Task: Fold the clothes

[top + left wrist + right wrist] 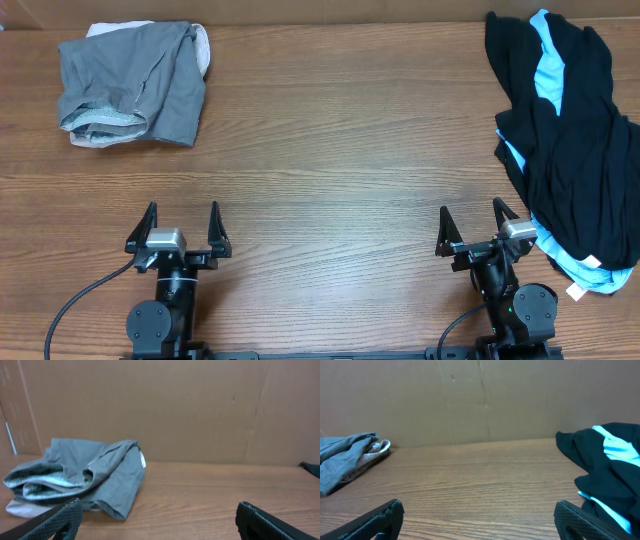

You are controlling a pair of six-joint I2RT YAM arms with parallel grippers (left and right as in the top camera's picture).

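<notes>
overhead and wrist views, as i see them from the console. the left gripper (182,210) and right gripper (470,208) sit at the near edge of the table (330,150), both with fingers spread wide and holding nothing. the grey shorts (135,85) lie bunched in the far left corner, waistband turned toward the near side, with a cream garment (203,45) showing under their far edge. a black garment (575,140) is heaped along the right edge from the far corner almost to the near one, with a light-blue garment (548,70) showing through it; its near end lies just beside the right gripper. the two piles are well apart, and wood grain shows between them across the middle, straight ahead of both grippers. a cardboard wall (200,405) stands along the far edge. a small white tag (575,292) pokes out at the near end of the dark heap; any print on it is too small to read.
</notes>
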